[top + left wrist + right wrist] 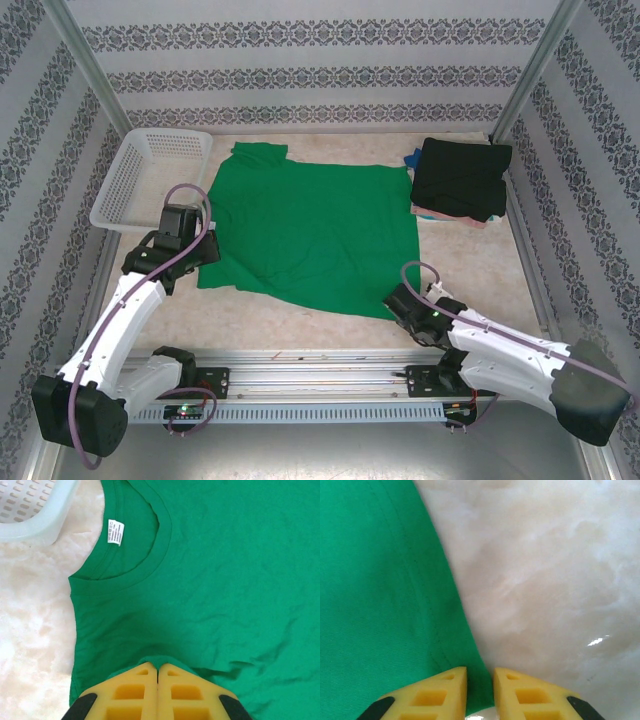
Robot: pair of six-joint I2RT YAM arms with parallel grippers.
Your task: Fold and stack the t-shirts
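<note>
Green shirt (310, 230): is lying spread flat and open in the middle of the table (470, 270), neck opening toward the left, one sleeve sticking out at its far edge.

Neckband (150, 565): is facing up in the left wrist view, just ahead of the fingers; a white label (115, 531) is showing inside it.

Left gripper (200, 255): is standing raised at the left edge of the green shirt, on the near side of the neckband. In the left wrist view its yellow fingers (140, 690) are pressing flat together, and a small ridge of green cloth (225, 580) is bunching at the tips of the gripper (158, 669). It looks pinched there, though the contact itself is hidden.

Right gripper (395, 300): is resting at the near right corner of the green shirt. In the right wrist view the fingers (445, 690) are standing almost together, closing on the hem (445, 630) of the green cloth (370, 580), which is running between the tips (480, 672). Bare pale table (545, 580) is lying to the right of that edge.

Black shirt (460, 175): is sitting folded, beyond the far right corner of the green shirt and apart from it, on top of a small pile.

Pink shirt (450, 215): is peeking out as a thin edge under the black shirt.

Blue shirt (413, 158): is showing as a small patch at the pile's side facing the green shirt.

Basket (120, 175): white lattice plastic, is standing just beyond the far left corner of the green shirt; its corner (35, 515) is showing in the left wrist view, close to the neckband but not touching.
</note>
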